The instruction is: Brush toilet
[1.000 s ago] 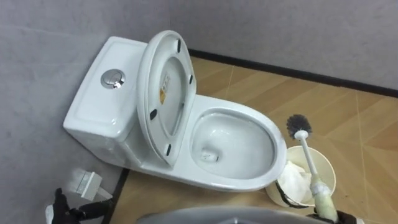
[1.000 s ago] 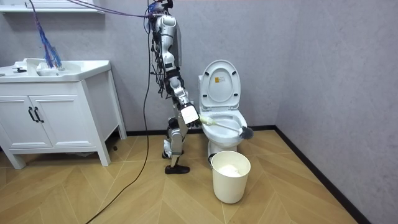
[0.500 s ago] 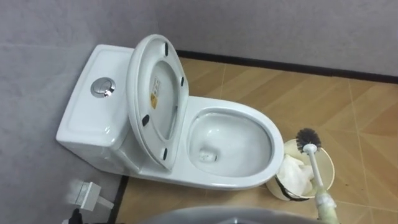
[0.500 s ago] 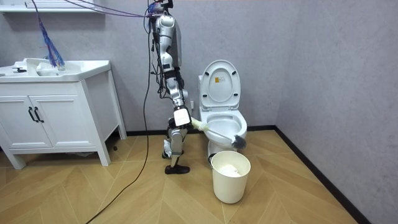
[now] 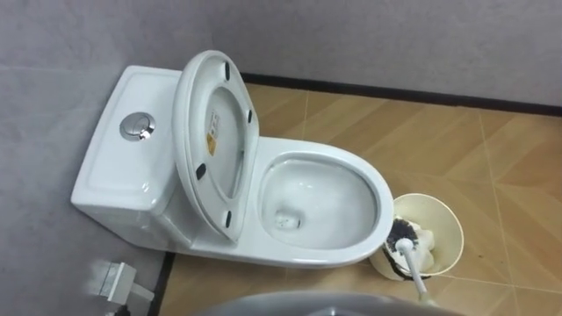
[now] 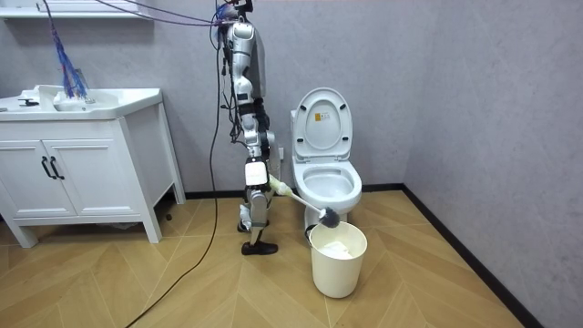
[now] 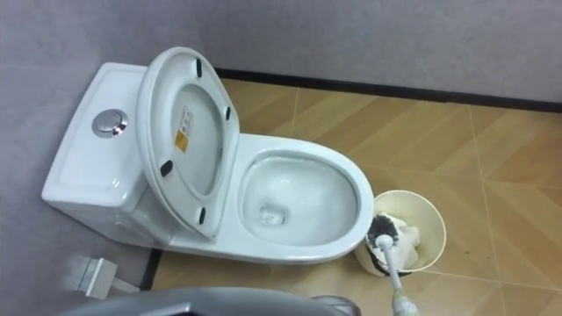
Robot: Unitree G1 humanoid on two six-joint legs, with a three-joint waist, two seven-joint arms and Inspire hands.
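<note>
The right hand [image 6: 258, 175] grips the slim white toilet brush [image 5: 406, 237], its dark bristly head over the round cream bin [image 5: 443, 211] beside the glossy oval toilet [image 5: 351, 254]; the left hand's [image 5: 115, 281] state cannot be told

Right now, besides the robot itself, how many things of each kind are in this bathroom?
toilet: 1
toilet brush: 1
waste bin: 1
sink cabinet: 1
Total: 4

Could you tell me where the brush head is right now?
In the left eye view, the brush head is over the bin, right of the toilet bowl.
</note>
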